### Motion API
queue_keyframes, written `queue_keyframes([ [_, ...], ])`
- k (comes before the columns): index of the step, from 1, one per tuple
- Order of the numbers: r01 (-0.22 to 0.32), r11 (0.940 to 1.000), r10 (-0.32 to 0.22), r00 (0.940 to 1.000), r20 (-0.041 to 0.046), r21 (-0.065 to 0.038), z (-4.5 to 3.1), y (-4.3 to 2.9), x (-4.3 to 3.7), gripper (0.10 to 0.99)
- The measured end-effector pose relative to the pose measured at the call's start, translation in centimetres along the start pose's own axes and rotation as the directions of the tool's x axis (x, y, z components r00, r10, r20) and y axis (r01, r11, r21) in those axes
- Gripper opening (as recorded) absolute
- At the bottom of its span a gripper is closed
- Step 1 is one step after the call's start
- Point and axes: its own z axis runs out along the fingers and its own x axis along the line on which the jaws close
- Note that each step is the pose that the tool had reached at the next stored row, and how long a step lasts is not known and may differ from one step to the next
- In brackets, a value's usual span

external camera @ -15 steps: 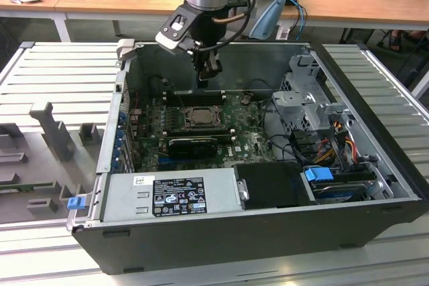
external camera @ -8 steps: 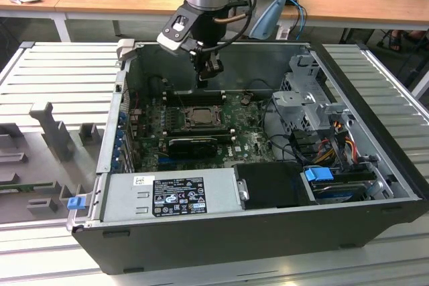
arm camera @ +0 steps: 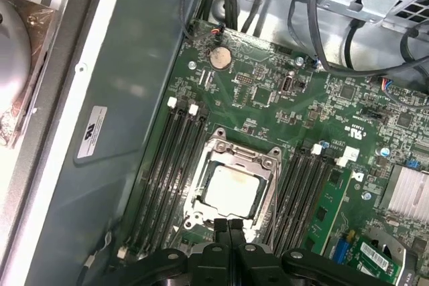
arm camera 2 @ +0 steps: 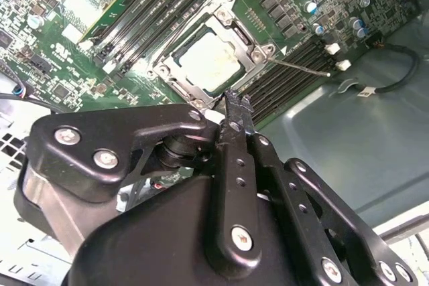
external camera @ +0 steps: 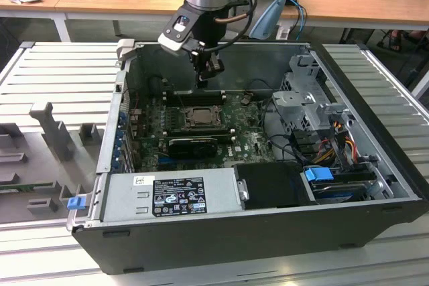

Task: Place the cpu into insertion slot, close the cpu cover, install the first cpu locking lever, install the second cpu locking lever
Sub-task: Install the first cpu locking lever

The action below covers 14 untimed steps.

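we see the gripper [external camera: 202, 80] down inside the open computer case [external camera: 375, 165]. its fingers are clenched together with nothing between them. in both wrist views the gripper [arm camera 2: 234, 98] [arm camera: 228, 227] hangs just over one edge of the insertion slot [external camera: 201, 116]; we can't tell if it touches.

the cpu [arm camera: 231, 189] [arm camera 2: 211, 61] sits in the slot, its pale face showing through the window of the cpu cover [arm camera: 242, 154] [arm camera 2: 251, 48]. the cover lies flat down over it.

the slot is mid motherboard [arm camera: 268, 98], between two banks of black memory slots [arm camera: 167, 165].

in the second wrist view a thin metal lever rod [arm camera 2: 301, 67] sticks out from one corner of the slot across the memory slots. we can't tell whether it's latched.
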Motion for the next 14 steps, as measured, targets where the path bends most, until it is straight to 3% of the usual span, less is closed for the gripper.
queue_keyframes([
  [7,0.042,0.9991,-0.042,0.9991,-0.0002,0.002,0.00,0.00,0.00,0.106],
  [14,0.103,0.9946,-0.103,0.9946,-0.0008,0.005,0.00,0.00,0.00,0.106],
])
